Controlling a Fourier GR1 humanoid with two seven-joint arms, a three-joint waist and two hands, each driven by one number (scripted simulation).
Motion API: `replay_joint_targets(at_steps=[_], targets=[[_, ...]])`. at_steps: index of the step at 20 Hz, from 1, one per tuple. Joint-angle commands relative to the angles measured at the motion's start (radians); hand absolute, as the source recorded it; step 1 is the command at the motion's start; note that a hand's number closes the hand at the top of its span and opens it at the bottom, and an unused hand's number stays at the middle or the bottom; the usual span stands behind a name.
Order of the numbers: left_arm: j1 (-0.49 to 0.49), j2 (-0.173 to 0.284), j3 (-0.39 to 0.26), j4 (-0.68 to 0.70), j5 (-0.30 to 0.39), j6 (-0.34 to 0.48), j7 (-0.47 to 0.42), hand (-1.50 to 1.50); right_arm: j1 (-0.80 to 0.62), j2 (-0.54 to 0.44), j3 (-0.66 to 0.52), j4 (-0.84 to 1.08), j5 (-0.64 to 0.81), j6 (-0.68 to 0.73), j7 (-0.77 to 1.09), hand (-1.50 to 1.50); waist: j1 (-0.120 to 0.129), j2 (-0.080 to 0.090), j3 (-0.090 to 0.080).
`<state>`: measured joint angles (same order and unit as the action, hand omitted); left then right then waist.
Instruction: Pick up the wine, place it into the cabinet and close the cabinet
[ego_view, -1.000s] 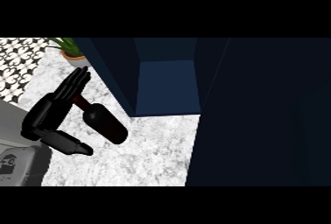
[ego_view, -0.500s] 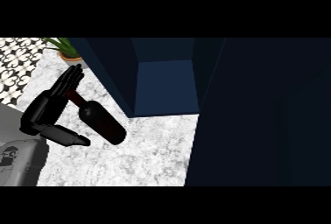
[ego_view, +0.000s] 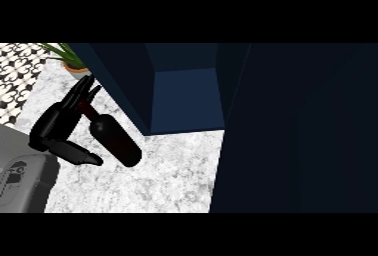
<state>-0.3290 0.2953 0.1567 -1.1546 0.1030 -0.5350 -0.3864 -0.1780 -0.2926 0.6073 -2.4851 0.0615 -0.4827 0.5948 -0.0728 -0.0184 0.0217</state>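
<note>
At the far left of the head view a grey forearm comes up from the lower edge, ending in the black left hand. Its fingers lie straight and together, stretched up and to the right along the neck side of the wine bottle, while the thumb juts out low toward the bottle's body; nothing is curled round the glass, so the hand is open beside it, touching or almost touching at the neck. The bottle stands upright on the white marbled counter, its narrow neck pointing up-left under the fingers and its broad, rounded base down-right. It is very dark, near black with a faint reddish tint along the neck and shoulder, and shows a dull sheen. Behind the fingertips stands a small potted plant with green spiky leaves, in an orange-brown pot, next to a black-and-white patterned floor. Just right of the bottle is the dark blue cabinet, standing open with a paler blue inner face. The cabinet door fills the right side as a broad dark panel. The right hand does not show
</note>
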Motion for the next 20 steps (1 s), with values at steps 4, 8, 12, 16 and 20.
replay_joint_targets(at_steps=[4,8,12,16,20], targets=[[0.072,-0.057,-0.076,0.195,-0.038,-0.064,0.021,-1.5,0.028,-0.038,-0.004,-0.083,0.027,-0.002,0.016,-1.5,-0.005,0.026,-0.025],[0.089,-0.075,-0.092,0.208,-0.058,-0.069,-0.022,-1.5,0.018,-0.044,-0.007,-0.066,0.028,-0.007,0.001,-1.5,0.003,0.026,-0.025],[0.053,-0.103,-0.066,0.253,-0.035,-0.05,-0.036,-1.5,0.029,-0.051,0.02,-0.092,0.04,-0.02,0.008,-1.5,-0.006,0.021,-0.026],[0.056,-0.105,-0.068,0.27,-0.028,-0.08,-0.068,1.5,0.037,-0.067,-0.003,-0.083,0.026,-0.025,0.002,-1.5,0.006,0.022,-0.025],[0.021,-0.104,-0.072,0.285,-0.058,-0.044,-0.094,1.5,0.051,-0.084,0.019,-0.111,0.018,-0.025,0.008,-1.5,0.0,0.021,-0.025]])
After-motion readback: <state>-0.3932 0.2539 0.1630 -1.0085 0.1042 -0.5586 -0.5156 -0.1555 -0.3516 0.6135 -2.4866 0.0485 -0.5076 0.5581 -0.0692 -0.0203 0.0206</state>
